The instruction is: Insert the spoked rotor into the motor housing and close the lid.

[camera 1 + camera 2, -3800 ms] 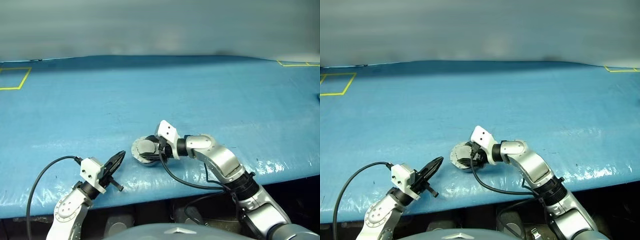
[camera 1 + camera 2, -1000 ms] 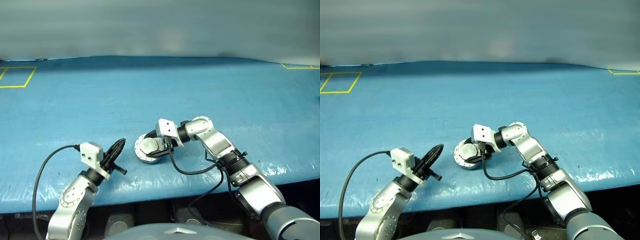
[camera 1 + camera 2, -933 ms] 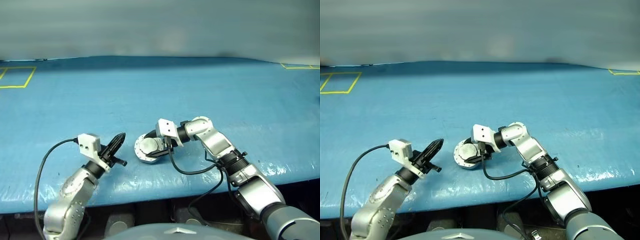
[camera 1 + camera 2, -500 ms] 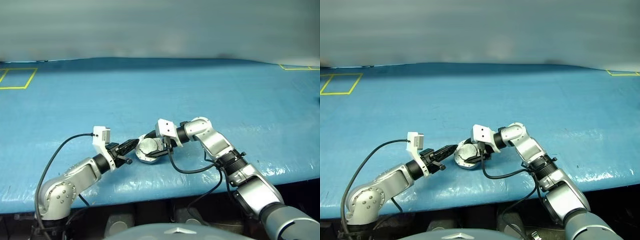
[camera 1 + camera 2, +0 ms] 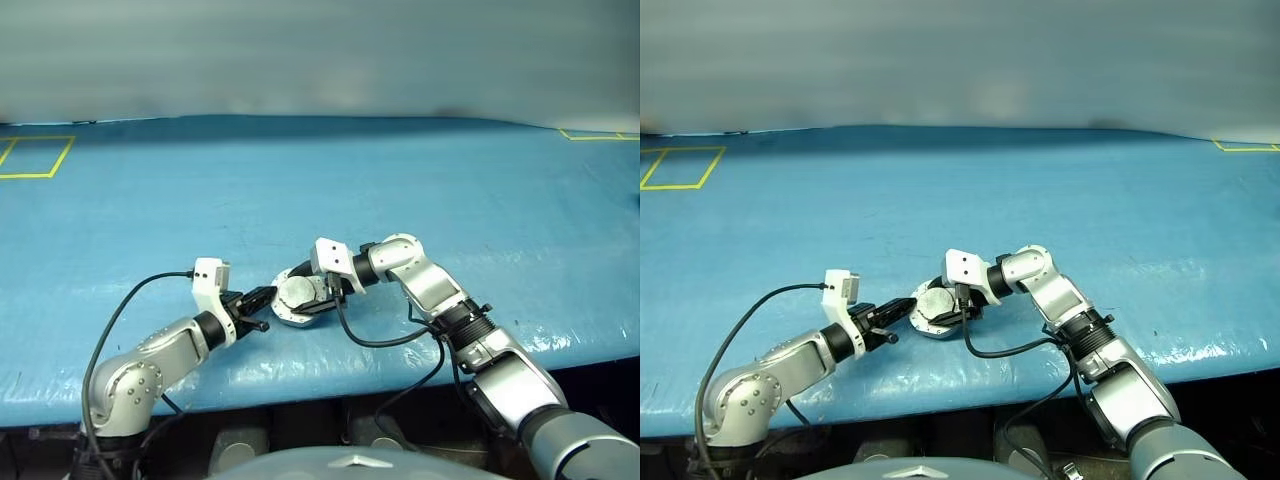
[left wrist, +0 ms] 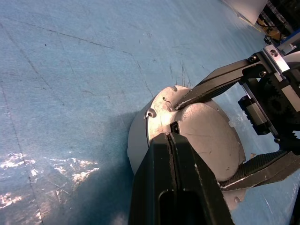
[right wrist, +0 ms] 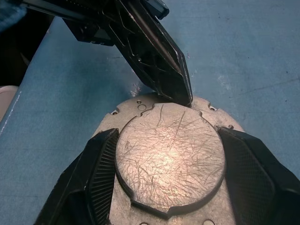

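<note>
Left gripper (image 5: 262,298) fingers pressed together, pointing toward right gripper (image 5: 312,297), whose fingers spread wide

One lid (image 7: 169,154), one motor housing (image 6: 138,140), two pincers (image 5: 262,296).

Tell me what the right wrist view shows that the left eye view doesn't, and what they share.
Right wrist view alone: the scratched raised centre of the lid, small holes along its rim, and the left gripper with shut jaws, its tip at the lid's edge.

Left eye view alone: the blue table stretching away, yellow tape squares at its far corners, both arms, and the cable looping from the left wrist.

Both: the right gripper with a finger on either side of the lid's raised centre, the left gripper meeting the lid from the other side, and the blue surface underneath.
</note>
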Tool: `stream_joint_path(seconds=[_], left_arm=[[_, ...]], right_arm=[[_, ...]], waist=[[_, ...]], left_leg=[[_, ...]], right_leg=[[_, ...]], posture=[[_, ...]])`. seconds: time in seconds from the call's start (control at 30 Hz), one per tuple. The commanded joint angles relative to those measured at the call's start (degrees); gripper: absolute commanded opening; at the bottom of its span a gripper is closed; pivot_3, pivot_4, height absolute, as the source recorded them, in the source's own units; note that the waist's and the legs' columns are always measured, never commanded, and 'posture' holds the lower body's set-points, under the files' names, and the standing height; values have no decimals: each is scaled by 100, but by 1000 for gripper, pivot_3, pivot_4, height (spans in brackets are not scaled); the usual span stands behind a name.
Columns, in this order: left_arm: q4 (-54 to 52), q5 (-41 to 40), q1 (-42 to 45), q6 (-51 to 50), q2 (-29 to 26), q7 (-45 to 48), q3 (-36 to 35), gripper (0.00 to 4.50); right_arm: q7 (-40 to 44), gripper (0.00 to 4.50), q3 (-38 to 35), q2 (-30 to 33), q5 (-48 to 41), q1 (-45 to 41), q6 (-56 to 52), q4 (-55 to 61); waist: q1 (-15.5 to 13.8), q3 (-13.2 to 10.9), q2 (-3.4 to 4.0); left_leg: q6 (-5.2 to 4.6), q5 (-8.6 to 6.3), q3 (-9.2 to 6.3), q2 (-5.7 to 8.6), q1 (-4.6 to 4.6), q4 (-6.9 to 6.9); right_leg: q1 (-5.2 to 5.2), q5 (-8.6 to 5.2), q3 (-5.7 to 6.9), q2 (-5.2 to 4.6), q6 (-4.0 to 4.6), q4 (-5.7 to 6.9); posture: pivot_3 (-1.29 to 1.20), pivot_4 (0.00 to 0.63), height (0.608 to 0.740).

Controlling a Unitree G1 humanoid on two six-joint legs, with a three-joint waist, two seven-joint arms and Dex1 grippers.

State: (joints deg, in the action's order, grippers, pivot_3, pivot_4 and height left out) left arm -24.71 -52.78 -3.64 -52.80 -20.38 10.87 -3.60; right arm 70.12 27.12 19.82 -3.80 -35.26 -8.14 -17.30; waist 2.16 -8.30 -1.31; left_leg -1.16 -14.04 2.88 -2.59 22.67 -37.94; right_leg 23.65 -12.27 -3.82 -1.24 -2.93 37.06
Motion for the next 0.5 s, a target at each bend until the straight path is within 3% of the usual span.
stream_joint_path(seconds=[0.03, 0.4, 0.43, 0.5], left_arm=[[29, 7, 79, -116, 88, 38, 95, 0], [52, 133, 124, -374, 143, 74, 163, 0], [50, 136, 125, -382, 143, 82, 166, 0], [54, 155, 128, -392, 138, 98, 173, 377]], right_arm=[[-50, 3036, 56, 24, 183, 20, -78, -73], [29, 3036, 55, 80, 209, -47, -172, -188], [35, 3779, 49, 89, 214, -62, -179, -202], [29, 4351, 29, 110, 232, -99, -192, -227]], waist=[[0, 0, 1], [-4, 0, 1], [-4, 0, 1], [-10, 0, 1]], left_leg=[[0, 0, 0, 0, 0, 1], [0, 0, -1, 2, 0, 3], [0, 0, -2, 2, 0, 3], [0, 0, -2, 3, 0, 6]], right_leg=[[0, 0, 0, 0, 0, 0], [-1, 0, 0, -4, -1, -6], [-1, 0, 0, -4, -1, -8], [-1, 0, 0, -5, -1, -11]], posture=[[0, 150, 740], [0, 150, 740], [0, 150, 740], [0, 150, 740]])
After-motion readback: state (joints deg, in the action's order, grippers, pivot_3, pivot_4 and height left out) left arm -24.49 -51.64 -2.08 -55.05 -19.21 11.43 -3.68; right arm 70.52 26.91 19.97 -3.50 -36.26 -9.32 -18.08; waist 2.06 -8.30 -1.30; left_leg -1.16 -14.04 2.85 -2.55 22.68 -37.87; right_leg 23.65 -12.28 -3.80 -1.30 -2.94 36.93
